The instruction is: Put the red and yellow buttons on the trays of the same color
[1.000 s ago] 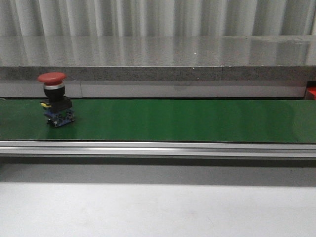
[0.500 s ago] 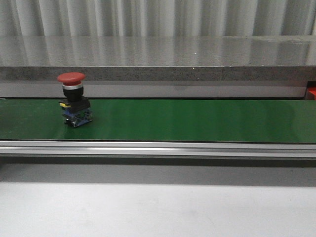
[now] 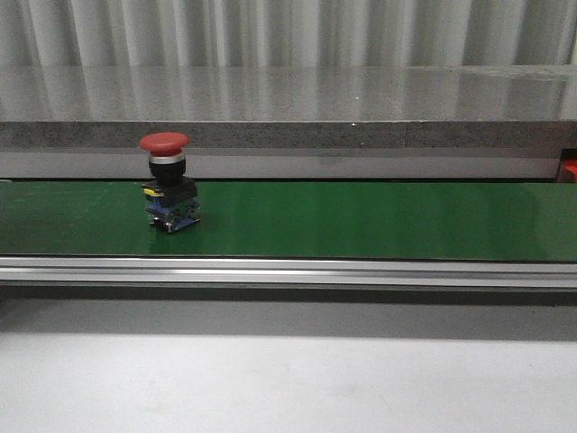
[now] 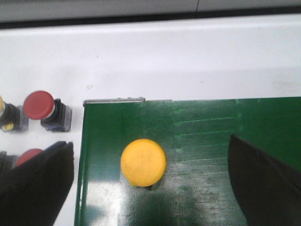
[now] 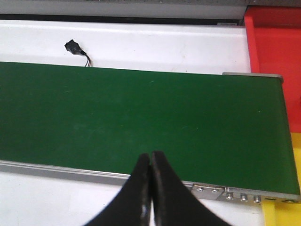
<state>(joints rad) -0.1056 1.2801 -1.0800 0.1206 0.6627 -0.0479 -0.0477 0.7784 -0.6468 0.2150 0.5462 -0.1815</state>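
Upright at nine o'clock on green belt point(image 3: 361, 221), red button point(image 3: 168, 183): likely rigid, top-heavy, slick-capped, best gripped around black body; left pincer point(image 4: 150, 188) wide over yellow button point(image 4: 143, 162), right pincer point(image 5: 150, 188) closed, empty.

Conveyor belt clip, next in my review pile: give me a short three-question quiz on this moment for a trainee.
1. True or false: the red button stands upright on the green belt in the front view.
2. Multiple choice: in the left wrist view, what sits between the open fingers of the left gripper? A) a red button B) a yellow button C) nothing
3. Short answer: are the fingers of the right gripper open or shut, and do they hold anything?

Key: 1. True. 2. B. 3. Shut, holding nothing; only bare belt lies beyond them.
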